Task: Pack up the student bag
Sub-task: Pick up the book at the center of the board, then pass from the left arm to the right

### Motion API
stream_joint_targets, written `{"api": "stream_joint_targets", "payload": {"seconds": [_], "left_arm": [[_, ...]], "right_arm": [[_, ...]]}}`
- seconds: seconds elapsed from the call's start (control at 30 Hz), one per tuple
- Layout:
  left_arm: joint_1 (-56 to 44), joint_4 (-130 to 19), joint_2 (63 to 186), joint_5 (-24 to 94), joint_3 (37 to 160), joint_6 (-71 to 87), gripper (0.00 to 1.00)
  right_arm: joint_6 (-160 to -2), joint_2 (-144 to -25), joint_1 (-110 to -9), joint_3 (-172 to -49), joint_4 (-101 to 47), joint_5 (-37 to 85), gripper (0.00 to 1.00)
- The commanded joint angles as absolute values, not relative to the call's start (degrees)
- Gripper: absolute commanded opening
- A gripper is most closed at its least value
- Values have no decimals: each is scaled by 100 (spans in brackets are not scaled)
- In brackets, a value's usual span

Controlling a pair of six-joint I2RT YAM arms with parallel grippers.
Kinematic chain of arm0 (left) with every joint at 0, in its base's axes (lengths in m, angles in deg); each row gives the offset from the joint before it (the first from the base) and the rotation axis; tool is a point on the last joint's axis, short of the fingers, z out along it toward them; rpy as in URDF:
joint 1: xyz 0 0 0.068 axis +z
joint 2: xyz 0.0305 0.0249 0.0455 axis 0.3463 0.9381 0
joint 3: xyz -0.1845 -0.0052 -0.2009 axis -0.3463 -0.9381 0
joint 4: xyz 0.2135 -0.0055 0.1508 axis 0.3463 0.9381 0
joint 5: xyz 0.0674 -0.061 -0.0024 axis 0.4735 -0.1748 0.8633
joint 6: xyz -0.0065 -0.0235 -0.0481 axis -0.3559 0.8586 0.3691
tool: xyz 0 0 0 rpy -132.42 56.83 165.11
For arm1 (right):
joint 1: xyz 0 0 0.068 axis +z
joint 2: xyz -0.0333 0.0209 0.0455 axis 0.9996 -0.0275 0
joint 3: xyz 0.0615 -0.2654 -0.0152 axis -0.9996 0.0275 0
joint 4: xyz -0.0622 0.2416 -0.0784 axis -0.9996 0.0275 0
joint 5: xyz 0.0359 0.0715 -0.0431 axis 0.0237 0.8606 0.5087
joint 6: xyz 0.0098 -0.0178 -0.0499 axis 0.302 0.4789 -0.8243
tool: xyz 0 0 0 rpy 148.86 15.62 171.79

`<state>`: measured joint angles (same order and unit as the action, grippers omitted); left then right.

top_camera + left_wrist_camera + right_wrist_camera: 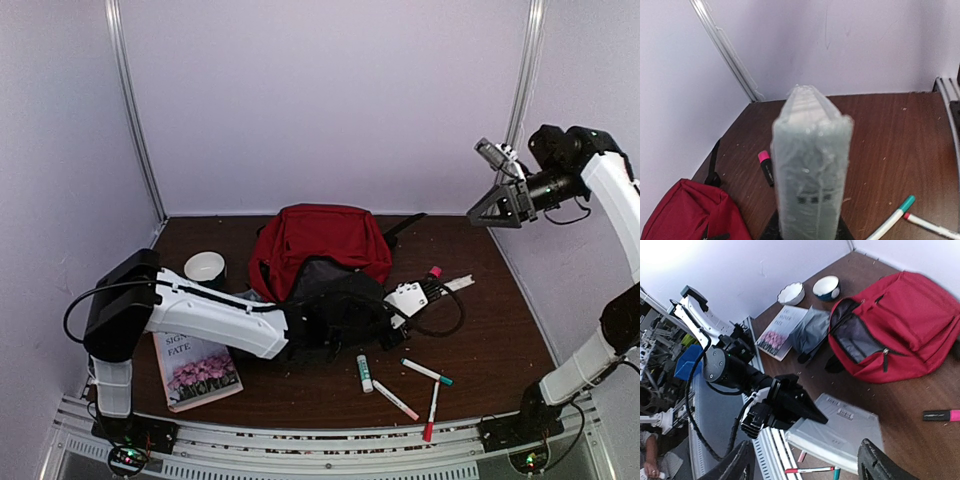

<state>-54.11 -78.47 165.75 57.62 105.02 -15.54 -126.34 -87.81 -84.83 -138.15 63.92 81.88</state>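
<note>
In the overhead view the front of the student bag (322, 240) is covered by the dark wrist of the left arm, which is stretched across it from the left. The bag lies at the back middle of the table (500, 340). In the left wrist view only a red corner of it is caught, at the lower left. There the fingertips of the left gripper (430, 291) are hidden behind a wrapped packet (812, 175), which is seen edge-on and fills the middle of the frame. The printing on the packet is too blurred to be read. The jaws are narrowed onto the packet's end, and it is gripped just right of the bag.

At the left a book (197, 368) lies near the front edge, partly under the left arm, with a bowl (205, 268) behind it. A pink-capped highlighter (433, 274) lies just beside the left gripper. Loose markers (396, 400) are scattered near the front edge, right of centre. The right gripper (495, 208) is held high over the table's far right corner, well apart from everything. Its jaws are spread wide and nothing is between them.

The right wrist view best shows the bag's unzipped compartment and grey lining. A grey pouch (810, 330) just beside the bag, a second, scalloped bowl (791, 292) and the packet's broad flat face are shown there alone. From above the packet is seen only as a thin pale strip.
</note>
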Motion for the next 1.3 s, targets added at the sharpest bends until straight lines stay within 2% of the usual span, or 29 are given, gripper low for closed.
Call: {"api": "stream_joint_targets", "payload": {"seconds": [0.0, 0.07, 0.13, 0.2, 0.37, 0.47, 0.57, 0.63, 0.87, 1.07, 1.27], "left_arm": [[-5147, -7832, 15710, 4796, 11353, -595, 9], [-4789, -7820, 15578, 4120, 11288, 312, 7], [-4345, -8145, 15441, 3447, 11034, 1317, 6], [-3846, -8829, 15316, 2867, 10649, 2294, 6], [-3042, -10324, 14971, 2180, 9766, 4270, 5], [-2843, -10447, 14619, 2199, 9327, 4450, 4], [-2768, -10333, 14362, 2195, 9157, 4463, 4], [-2748, -10346, 14273, 2118, 9120, 4551, 3], [-2700, -10175, 14110, 1745, 9279, 4824, 1], [-2677, -10327, 14049, 1674, 9334, 5048, 0], [-2618, -10563, 14090, 1731, 9307, 5104, 0]], "right_arm": [[-12138, -8595, -8839, -14655, 6534, 8062, 74], [-12007, -8399, -8859, -14688, 6293, 7957, 85], [-11387, -8088, -8860, -14222, 5486, 7779, 99], [-10758, -7693, -8865, -13469, 4395, 7643, 100], [-10107, -6962, -8821, -11642, 1807, 8128, 99], [-9496, -7077, -8574, -10844, 891, 8159, 91], [-9430, -7484, -8152, -10475, 658, 8126, 79], [-9310, -7760, -7956, -10346, 373, 8169, 77], [-9267, -8410, -7448, -10565, -242, 8664, 77], [-7884, -8229, -7016, -9844, -2067, 9000, 78], [-7455, -8070, -6686, -9285, -2468, 9259, 75]]}}
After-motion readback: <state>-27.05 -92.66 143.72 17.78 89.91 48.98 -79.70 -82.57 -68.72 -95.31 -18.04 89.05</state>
